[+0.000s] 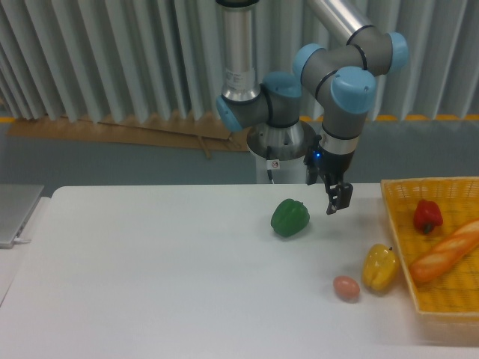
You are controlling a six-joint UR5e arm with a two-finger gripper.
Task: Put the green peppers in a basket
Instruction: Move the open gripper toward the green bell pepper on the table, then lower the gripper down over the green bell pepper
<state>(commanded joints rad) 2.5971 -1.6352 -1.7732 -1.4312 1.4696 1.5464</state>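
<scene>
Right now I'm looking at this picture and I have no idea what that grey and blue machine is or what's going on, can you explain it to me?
It is a jointed robot arm, photographed by one fixed camera facing the table. At its tip hangs a small two-finger gripper, which holds nothing; whether it is open or shut is too small to tell. It hangs above the white table, just right of a green pepper lying there. Nearer the front lie a yellow pepper and a small pinkish egg-shaped thing. At the right edge stands a yellow basket holding a red pepper and a bread roll. The green pepper is meant to go in the basket.
</scene>
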